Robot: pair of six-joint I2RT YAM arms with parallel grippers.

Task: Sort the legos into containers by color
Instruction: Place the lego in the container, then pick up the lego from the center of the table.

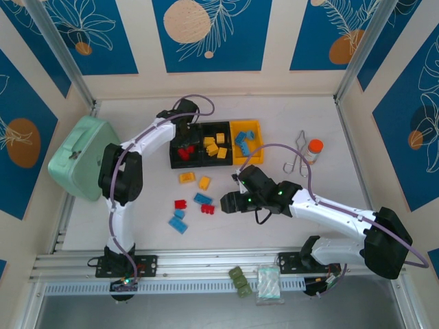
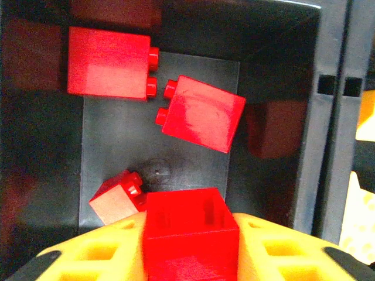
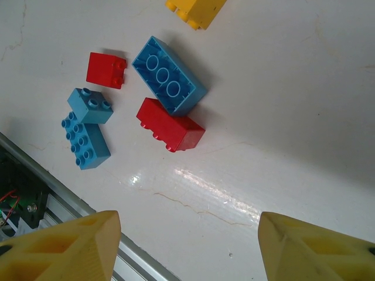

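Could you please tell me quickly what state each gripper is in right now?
Left gripper: closed on a red lego, over the black container.
Right gripper: open, empty, above loose legos on the table.

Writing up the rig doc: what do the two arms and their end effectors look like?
Both the left arm and right arm have white links, bulky black joint housings and a lilac cable looping outside each. Green lights glow on the right wrist. End effector fingers are yellow, wedge-shaped, with recessed pockets.
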